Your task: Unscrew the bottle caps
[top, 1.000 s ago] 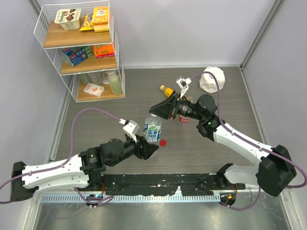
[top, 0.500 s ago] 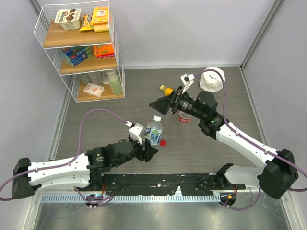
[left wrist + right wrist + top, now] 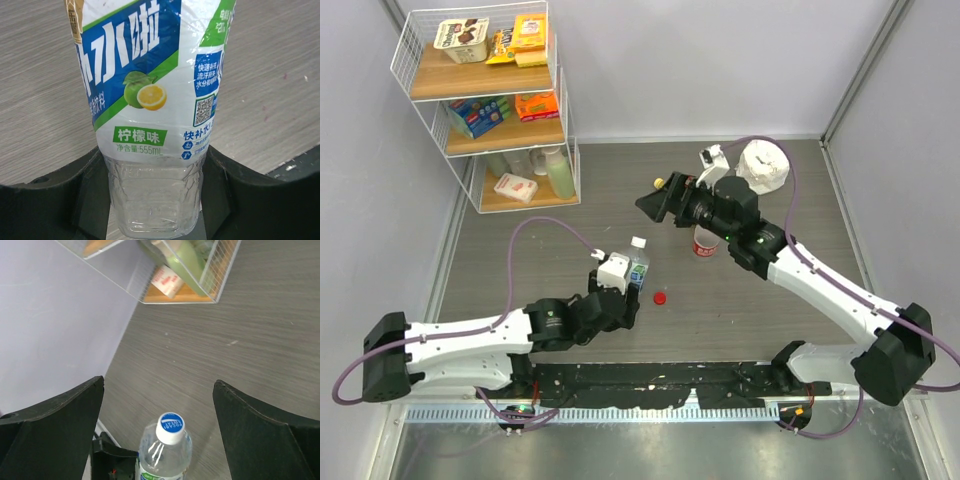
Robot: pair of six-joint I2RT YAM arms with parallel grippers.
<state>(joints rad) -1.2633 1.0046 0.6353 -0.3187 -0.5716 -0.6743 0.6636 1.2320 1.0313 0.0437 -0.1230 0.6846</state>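
My left gripper point(image 3: 625, 297) is shut on the base of the clear bottle with the blue-white label point(image 3: 637, 270), which stands upright. In the left wrist view the bottle point(image 3: 150, 100) fills the gap between the jaws of that gripper point(image 3: 155, 200). Its white cap point(image 3: 638, 242), blue on top point(image 3: 170, 427), sits on the neck. My right gripper point(image 3: 653, 204) hangs open above and behind it, its jaws wide point(image 3: 159, 382) and touching nothing. A loose red cap point(image 3: 660, 297) lies on the table. The red-label bottle point(image 3: 705, 243) stands under the right arm. Only the yellow cap point(image 3: 661, 182) of the yellow-orange bottle shows.
A white wire shelf rack point(image 3: 485, 100) with boxes and bottles stands at the back left, also in the right wrist view point(image 3: 185, 275). A white crumpled object point(image 3: 765, 165) lies at the back right. Grey walls close in both sides.
The right gripper has opened off the white cap and drawn back and to the right. The left arm has shifted, still holding the bottle, which now stands more upright.
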